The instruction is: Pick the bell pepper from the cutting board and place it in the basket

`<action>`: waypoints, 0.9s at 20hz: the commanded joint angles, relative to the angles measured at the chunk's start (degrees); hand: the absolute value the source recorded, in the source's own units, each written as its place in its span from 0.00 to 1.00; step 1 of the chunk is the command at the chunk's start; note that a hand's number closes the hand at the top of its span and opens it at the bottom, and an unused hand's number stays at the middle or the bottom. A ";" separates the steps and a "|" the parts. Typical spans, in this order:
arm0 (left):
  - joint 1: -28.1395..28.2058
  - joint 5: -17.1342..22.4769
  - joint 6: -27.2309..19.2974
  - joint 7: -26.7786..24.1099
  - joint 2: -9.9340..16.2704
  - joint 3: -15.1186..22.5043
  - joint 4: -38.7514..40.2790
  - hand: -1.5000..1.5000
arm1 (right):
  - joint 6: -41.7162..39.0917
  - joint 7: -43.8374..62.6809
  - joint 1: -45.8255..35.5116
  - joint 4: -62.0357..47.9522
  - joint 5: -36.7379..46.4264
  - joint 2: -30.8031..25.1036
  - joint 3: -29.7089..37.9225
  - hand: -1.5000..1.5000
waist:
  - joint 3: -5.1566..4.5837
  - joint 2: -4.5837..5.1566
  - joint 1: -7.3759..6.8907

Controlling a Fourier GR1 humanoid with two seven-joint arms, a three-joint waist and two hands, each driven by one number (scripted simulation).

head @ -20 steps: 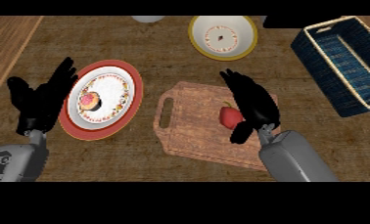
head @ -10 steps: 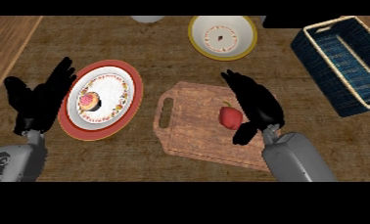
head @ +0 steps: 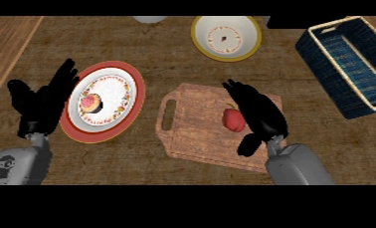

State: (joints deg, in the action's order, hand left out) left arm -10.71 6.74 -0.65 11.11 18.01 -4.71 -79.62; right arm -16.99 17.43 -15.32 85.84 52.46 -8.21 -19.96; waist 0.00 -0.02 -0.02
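A red bell pepper [head: 234, 119] lies on the wooden cutting board [head: 198, 135] in the middle of the counter. My right hand [head: 258, 111] is over the board just right of the pepper, fingers straight and pointing up and left, thumb low at the near side; it is open and covers the pepper's right edge. The dark blue basket [head: 342, 66] with a pale rim stands at the right edge, apart from the hand. My left hand [head: 43, 103] rests open at the left, fingers up.
A red-rimmed plate [head: 103, 121] with a small pastry [head: 92, 103] sits beside the left hand. A yellow-rimmed bowl [head: 227, 37] stands at the back centre. A pale object [head: 149, 19] shows at the top edge. A lighter wood strip [head: 16, 40] runs along the left.
My right hand has drifted slightly down and closer to the pepper. The left hand and the pepper have not moved.
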 commanded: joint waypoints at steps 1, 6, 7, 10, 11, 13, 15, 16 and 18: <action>-0.27 0.12 0.84 4.16 -0.11 -0.72 -3.78 0.50 | 1.66 1.71 -0.31 -1.79 4.24 2.53 -0.60 0.00 | 0.00 -0.02 -0.11; -4.64 -1.41 0.34 3.75 -1.79 -0.82 1.36 0.50 | 4.63 0.49 1.52 -5.33 8.19 3.47 -2.11 0.00 | 0.01 0.02 0.07; -0.88 -0.24 2.23 3.75 -0.34 -2.58 -1.77 0.50 | 6.03 -2.83 0.66 -8.43 8.15 2.48 -0.17 0.00 | 0.01 0.01 -0.14; 0.14 -2.04 1.15 2.89 -1.89 -1.20 -3.69 0.50 | 1.69 -1.52 -3.52 -10.09 9.29 2.81 0.05 1.00 | 0.00 0.00 -0.23; -1.42 -0.91 2.36 3.36 -0.82 -1.56 -1.87 0.50 | 1.92 -1.82 -5.51 -15.27 11.76 2.99 -3.19 1.00 | 0.01 0.13 -0.70; -0.33 0.73 5.19 3.35 1.35 -4.43 -1.80 0.50 | 3.60 -5.07 -3.23 -13.69 11.67 1.82 -1.58 1.00 | 0.00 0.02 -0.20; -4.01 -2.89 2.18 1.24 -1.05 -3.25 2.97 0.50 | 4.23 -4.15 -1.44 -11.79 13.44 3.50 -2.76 1.00 | 0.00 0.03 0.05; -2.27 -2.44 4.17 -2.92 -0.96 -4.20 5.16 0.50 | 2.72 -3.78 -0.97 -10.38 13.48 3.03 -1.87 1.00 | -0.01 0.02 0.06; -0.18 -3.47 1.11 3.69 -2.91 -1.99 -2.87 0.50 | 5.77 -5.94 1.34 -11.89 14.77 2.30 -2.48 1.00 | 0.01 -0.03 -0.04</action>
State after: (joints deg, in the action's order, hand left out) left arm -11.99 4.45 1.65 12.66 16.40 -7.40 -79.52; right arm -12.58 12.53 -17.06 74.05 64.80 -5.71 -21.25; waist -0.12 -0.25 -0.13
